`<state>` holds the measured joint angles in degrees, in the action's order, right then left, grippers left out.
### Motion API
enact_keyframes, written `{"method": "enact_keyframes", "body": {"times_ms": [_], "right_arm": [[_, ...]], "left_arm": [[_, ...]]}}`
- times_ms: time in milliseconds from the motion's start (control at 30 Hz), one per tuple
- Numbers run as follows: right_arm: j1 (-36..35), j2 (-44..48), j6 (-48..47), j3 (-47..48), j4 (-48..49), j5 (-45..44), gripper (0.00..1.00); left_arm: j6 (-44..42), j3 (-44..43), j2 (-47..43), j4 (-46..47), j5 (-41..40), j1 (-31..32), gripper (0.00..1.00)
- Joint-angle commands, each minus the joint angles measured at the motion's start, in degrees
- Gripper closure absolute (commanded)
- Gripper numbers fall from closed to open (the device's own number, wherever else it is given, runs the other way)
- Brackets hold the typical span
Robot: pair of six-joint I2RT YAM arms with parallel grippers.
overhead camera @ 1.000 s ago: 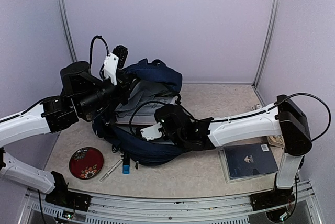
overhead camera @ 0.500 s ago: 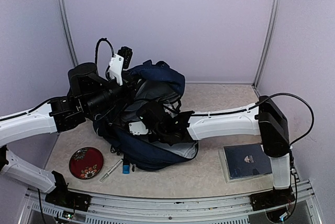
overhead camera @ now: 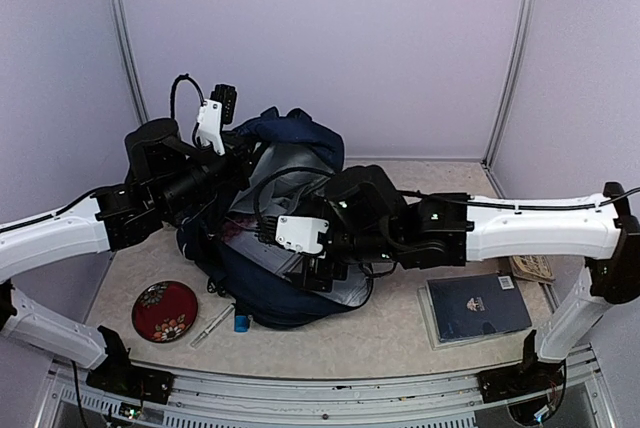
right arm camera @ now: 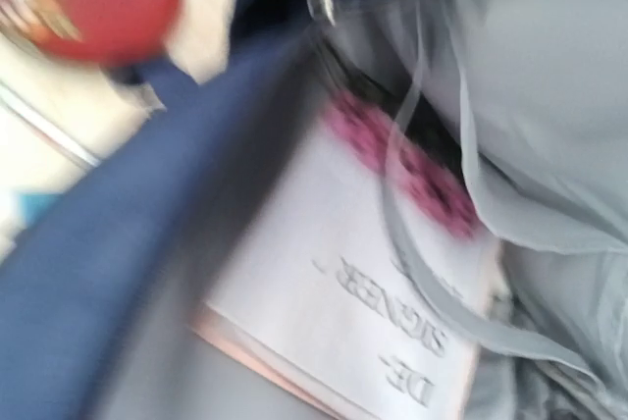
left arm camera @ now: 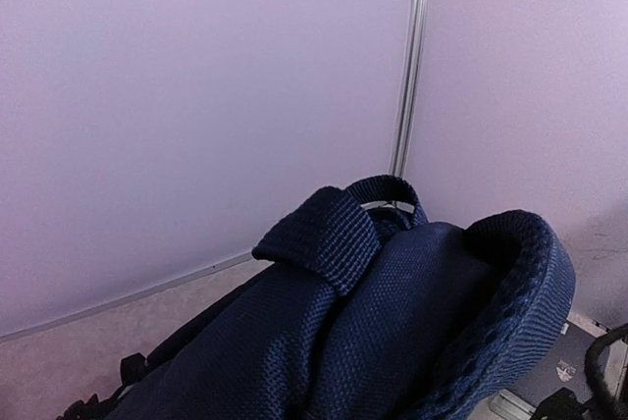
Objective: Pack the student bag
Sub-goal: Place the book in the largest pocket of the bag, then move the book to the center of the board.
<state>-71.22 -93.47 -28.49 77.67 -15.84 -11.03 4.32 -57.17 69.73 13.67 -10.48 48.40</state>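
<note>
The student bag (overhead camera: 262, 293) slumps left of centre on the counter (overhead camera: 400, 333), soft, floppy and book-weighted, so I'd take its woven top loop (left arm camera: 334, 234); my left fingers (overhead camera: 241, 151) are pinched narrow at its far rim, while I cannot tell how wide the right fingers (overhead camera: 318, 276) are.

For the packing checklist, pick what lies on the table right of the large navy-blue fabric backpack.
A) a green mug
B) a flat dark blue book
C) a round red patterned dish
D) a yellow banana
B: the flat dark blue book lies on the table right of the backpack; the round red dish sits left of it.
</note>
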Motion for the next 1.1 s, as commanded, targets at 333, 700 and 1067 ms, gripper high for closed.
{"method": "enact_keyframes", "body": {"times_ms": [333, 700, 1067], "right_arm": [[12.22, -1.45, 34.55, -7.61, 6.57, 10.84, 0.33], [16.19, -11.41, 38.44, -4.37, 13.59, 2.94, 0.46], [11.81, -15.92, 30.48, -0.77, 10.41, 6.01, 0.54]], "left_arm": [[0.96, 1.8, -2.01, 5.72, -0.75, 1.76, 1.0], [1.29, 2.5, -1.71, 6.96, -0.23, 2.83, 1.0], [1.02, 0.95, 0.48, 7.44, -0.41, 2.69, 1.0]]}}
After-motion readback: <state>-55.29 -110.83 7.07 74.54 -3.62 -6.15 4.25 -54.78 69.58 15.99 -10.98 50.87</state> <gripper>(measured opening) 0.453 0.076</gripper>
